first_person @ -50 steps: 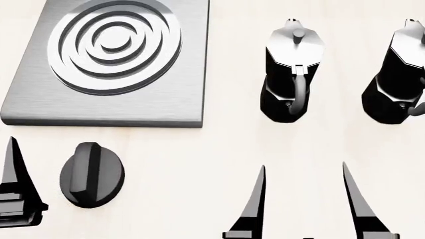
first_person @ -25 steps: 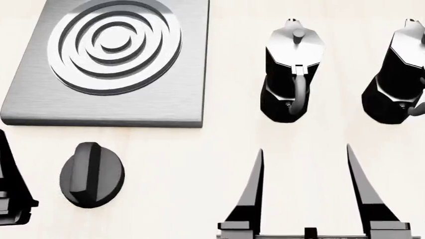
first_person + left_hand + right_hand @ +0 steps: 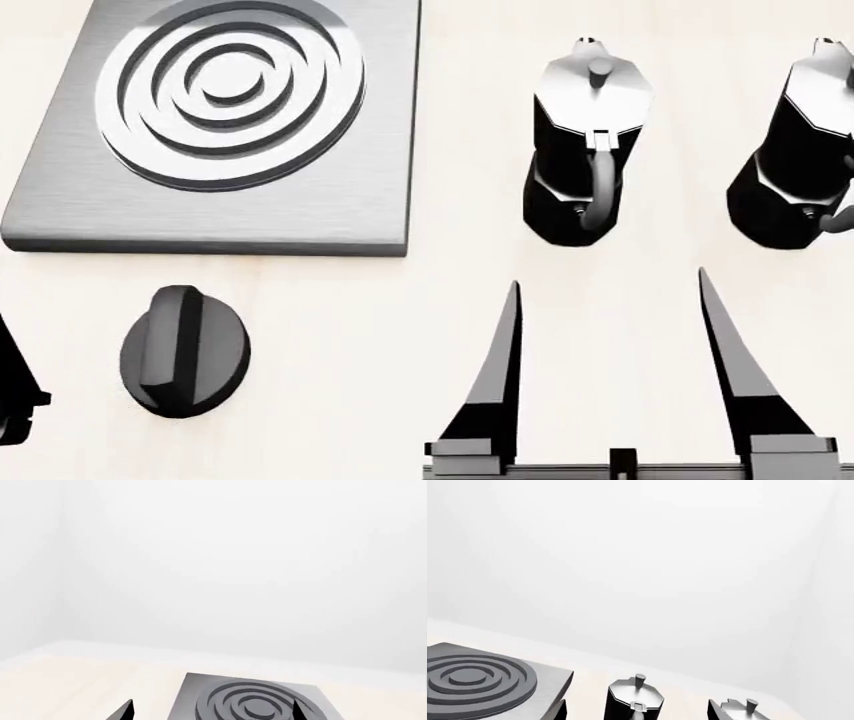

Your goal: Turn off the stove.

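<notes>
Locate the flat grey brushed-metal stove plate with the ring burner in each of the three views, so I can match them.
Head view: the flat grey brushed-metal stove plate fills the upper left, above the round black ridged knob.
Left wrist view: bottom centre, cut by the lower edge.
Right wrist view: lower left corner, beside a black-and-silver moka pot.
Shared landmark: the burner's concentric rings.

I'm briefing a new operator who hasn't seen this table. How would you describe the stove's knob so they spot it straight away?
Find the flat square grey stove plate with its ringed burner, at the left of the head view. Just in front of its near edge, on the pale table, sits the knob. It is the only low, round, black piece with a raised ridge across it, unlike the two tall moka pots to the right.
</notes>
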You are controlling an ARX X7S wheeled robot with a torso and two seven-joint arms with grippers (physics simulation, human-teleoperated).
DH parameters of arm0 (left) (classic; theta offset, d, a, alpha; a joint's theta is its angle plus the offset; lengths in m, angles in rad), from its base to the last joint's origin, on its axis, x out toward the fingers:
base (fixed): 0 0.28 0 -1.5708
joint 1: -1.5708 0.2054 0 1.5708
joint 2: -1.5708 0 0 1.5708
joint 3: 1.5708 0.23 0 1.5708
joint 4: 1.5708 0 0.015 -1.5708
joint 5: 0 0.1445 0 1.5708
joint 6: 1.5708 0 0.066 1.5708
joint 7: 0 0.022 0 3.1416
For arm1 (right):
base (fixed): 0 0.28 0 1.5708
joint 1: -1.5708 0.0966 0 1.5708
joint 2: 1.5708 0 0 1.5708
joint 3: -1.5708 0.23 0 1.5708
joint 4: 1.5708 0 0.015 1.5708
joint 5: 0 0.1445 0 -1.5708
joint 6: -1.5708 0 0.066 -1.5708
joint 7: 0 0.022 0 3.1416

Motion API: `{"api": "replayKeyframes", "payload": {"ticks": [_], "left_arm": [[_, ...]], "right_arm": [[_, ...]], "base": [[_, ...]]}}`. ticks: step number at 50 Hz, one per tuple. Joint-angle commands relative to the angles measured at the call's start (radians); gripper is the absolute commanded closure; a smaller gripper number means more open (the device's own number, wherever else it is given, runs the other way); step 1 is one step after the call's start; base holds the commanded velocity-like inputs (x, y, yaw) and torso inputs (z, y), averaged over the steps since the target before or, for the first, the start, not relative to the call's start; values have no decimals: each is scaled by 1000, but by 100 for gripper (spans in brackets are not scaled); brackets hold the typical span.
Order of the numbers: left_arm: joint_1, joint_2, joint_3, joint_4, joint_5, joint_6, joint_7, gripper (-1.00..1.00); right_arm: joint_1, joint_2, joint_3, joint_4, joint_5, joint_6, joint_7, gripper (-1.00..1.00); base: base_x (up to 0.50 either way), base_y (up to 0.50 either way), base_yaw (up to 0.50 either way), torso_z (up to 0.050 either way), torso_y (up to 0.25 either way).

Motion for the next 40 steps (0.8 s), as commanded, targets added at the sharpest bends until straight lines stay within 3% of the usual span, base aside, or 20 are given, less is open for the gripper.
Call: {"api": "replayKeyframes", "payload": {"ticks": [1,40], "left_arm": [[3,8,-34,26,-4,-4,24,-100],[-39,-25,-69,115,-66,-41,-9,-100]], "right_arm": [[15,-13,17,-43,-31,39,-21,-100],[90,-5,1,-149,-46,159,-44,-100]], "base": [[0,0,0,0,0],[0,0,0,0,0]]}}
